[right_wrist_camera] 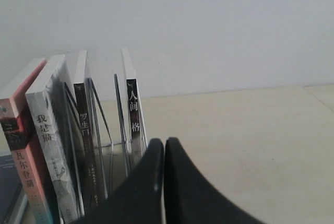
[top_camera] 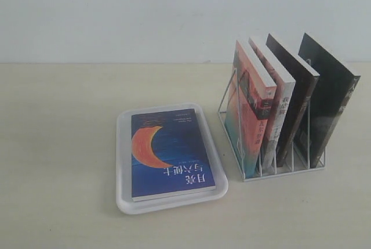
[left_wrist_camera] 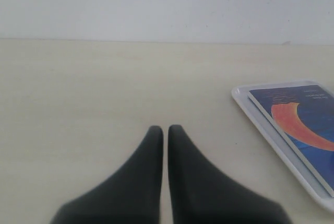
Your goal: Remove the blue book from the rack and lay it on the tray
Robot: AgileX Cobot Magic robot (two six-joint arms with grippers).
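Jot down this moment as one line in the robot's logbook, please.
blue book flat on tray | rack holds four other books | left jaws shut, empty | right jaws shut, empty | task looks done

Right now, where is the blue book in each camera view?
Exterior: the blue book lies flat in the tray, left of the rack.
Left wrist: the blue book is cut by the frame edge, in the tray, apart from the left gripper.
Right wrist: not clearly in it; the rack shows.
Shared landmark: the table-wall seam.
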